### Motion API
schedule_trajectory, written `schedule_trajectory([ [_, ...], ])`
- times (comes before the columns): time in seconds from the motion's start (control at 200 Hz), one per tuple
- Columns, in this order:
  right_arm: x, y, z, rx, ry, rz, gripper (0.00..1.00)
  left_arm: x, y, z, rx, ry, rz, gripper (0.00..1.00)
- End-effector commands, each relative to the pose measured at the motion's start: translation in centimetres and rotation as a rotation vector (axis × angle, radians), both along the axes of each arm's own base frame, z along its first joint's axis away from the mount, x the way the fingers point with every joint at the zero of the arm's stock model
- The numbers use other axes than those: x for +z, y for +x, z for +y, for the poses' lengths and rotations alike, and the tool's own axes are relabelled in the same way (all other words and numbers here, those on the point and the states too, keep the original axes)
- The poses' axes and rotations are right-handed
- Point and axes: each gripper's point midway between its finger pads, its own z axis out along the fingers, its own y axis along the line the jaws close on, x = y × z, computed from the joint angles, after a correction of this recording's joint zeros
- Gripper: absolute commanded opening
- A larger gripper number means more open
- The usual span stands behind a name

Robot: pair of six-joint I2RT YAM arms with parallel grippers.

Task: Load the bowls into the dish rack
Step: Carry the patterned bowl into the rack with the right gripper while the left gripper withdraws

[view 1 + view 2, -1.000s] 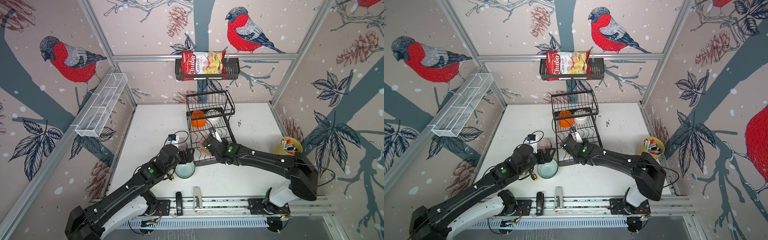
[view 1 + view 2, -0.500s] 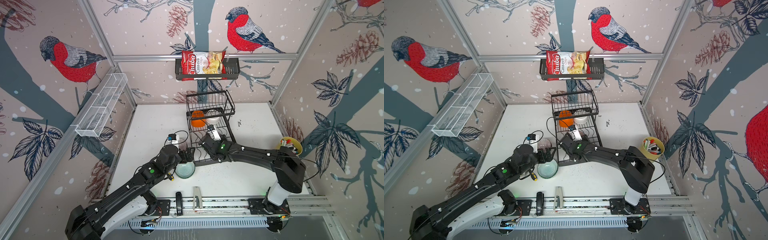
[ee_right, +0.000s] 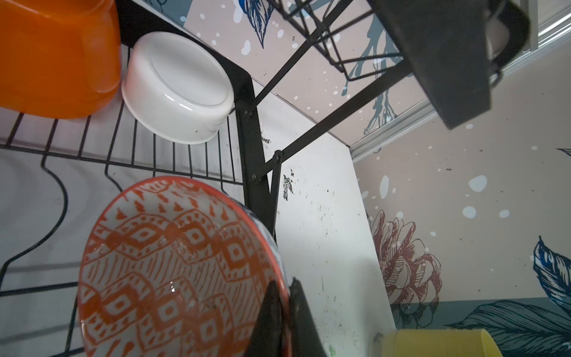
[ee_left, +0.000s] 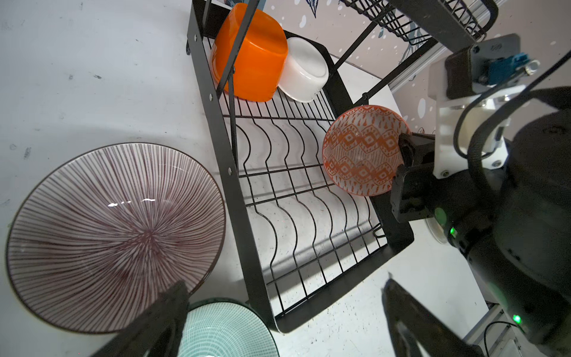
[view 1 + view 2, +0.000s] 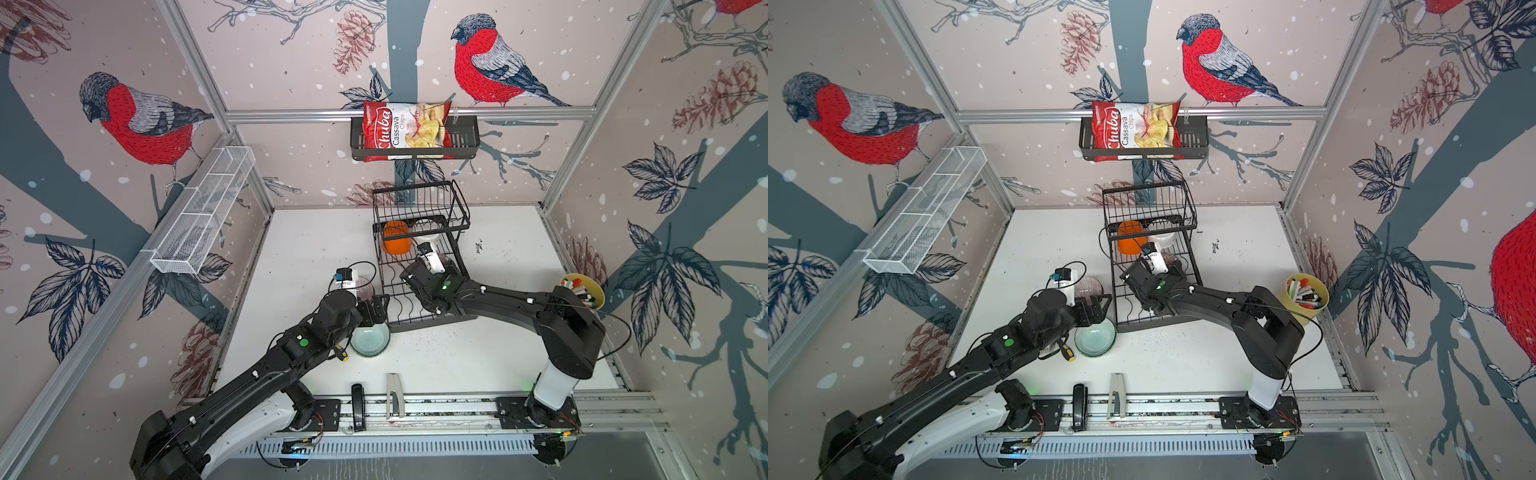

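Your right hand point(image 3: 285, 295) is clenched on the orange-patterned bowl point(image 4: 358, 151) by its rim, at the dish rack's point(image 4: 222, 145) three-o'clock rail. Settle it edge-down between two wires point(image 4: 293, 173) before letting go. Your left hand point(image 5: 376, 309) hangs released at nine o'clock.

Light fell bright from overhead. My wrist views bent straight lines at the edges; glare streaked the striped bowl point(image 4: 116, 235), and the dish rack point(image 4: 236, 185) cast soft shadows on the table point(image 4: 92, 77).
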Motion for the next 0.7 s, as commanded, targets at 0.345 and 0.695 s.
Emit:
schedule_trajectory([
  [0.345,1.5,2.8,-1.3,-0.057,-0.037,-0.071,0.0,0.4,0.4,-0.3,-0.001,-0.029,-0.042,0.97],
  [0.695,0.9,4.0,-1.1,-0.067,-0.091,-0.078,0.0,0.2,0.5,-0.2,0.003,-0.028,-0.047,0.97],
])
